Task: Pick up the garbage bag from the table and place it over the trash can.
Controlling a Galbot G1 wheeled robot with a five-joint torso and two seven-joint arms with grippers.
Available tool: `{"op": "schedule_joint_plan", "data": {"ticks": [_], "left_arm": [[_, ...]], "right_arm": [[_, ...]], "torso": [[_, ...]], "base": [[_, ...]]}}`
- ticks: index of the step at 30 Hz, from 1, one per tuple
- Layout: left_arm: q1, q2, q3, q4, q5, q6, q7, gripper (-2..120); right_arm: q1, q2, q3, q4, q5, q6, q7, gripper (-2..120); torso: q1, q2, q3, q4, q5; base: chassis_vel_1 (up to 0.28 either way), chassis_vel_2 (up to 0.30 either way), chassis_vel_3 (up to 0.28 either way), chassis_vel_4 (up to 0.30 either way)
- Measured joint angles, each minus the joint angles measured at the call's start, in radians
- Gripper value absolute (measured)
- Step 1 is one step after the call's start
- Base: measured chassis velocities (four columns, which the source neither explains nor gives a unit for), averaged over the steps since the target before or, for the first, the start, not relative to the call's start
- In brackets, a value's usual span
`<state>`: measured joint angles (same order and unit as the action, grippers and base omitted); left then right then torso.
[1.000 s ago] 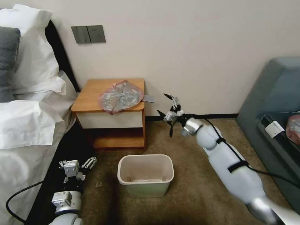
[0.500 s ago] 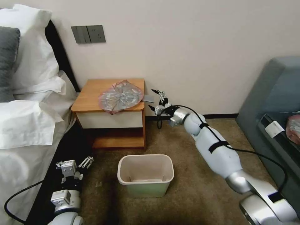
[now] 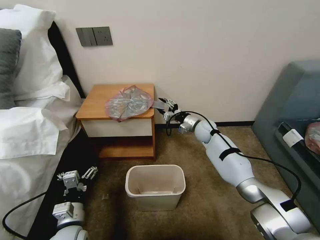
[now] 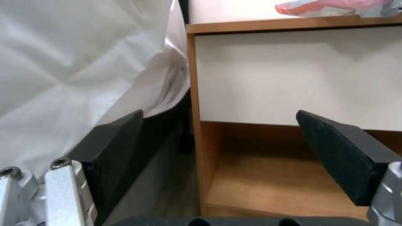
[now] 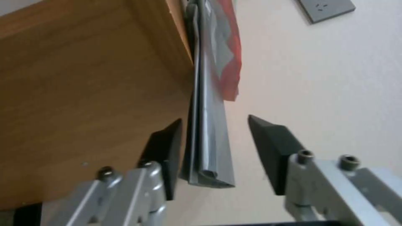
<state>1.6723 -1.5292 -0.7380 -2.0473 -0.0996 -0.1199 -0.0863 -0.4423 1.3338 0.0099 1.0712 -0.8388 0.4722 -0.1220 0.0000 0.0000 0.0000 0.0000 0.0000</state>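
The garbage bag (image 3: 129,102) lies crumpled on the table (image 3: 96,100), and its flat grey folded edge (image 5: 211,138) sticks out between the 2 spread fingers of your right hand (image 3: 165,107), not yet pinched. The trash can (image 3: 155,186) stands on the carpet well below this hand. Your left hand (image 3: 76,176) waits low beside the bed (image 3: 23,160), fingers apart.

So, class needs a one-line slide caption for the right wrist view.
Right gripper, jaws open, straddles the folded grey edge of the garbage bag overhanging the table.
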Motion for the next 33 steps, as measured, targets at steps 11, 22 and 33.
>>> {"op": "schedule_joint_plan", "data": {"ticks": [11,22,33], "left_arm": [[-0.007,0.001,0.003,0.002,0.001,0.006,-0.002,93],[-0.011,-0.006,0.004,-0.009,-0.001,0.018,-0.002,93],[-0.015,-0.003,0.008,-0.003,-0.002,0.022,-0.002,93]], "right_arm": [[-0.015,0.013,-0.001,0.026,0.003,-0.02,-0.011,0],[-0.031,0.01,-0.008,0.065,0.027,-0.024,-0.037,0],[-0.117,-0.082,-0.004,0.248,0.149,-0.089,-0.099,0]], "torso": [[0.0,0.0,0.0,-0.0001,-0.0001],[0.0,0.0,0.0,0.0001,0.0001],[0.0,0.0,0.0,-0.0001,0.0002]], "base": [[0.0,0.0,0.0,0.0],[0.0,0.0,0.0,0.0],[0.0,0.0,0.0,0.0]]}}
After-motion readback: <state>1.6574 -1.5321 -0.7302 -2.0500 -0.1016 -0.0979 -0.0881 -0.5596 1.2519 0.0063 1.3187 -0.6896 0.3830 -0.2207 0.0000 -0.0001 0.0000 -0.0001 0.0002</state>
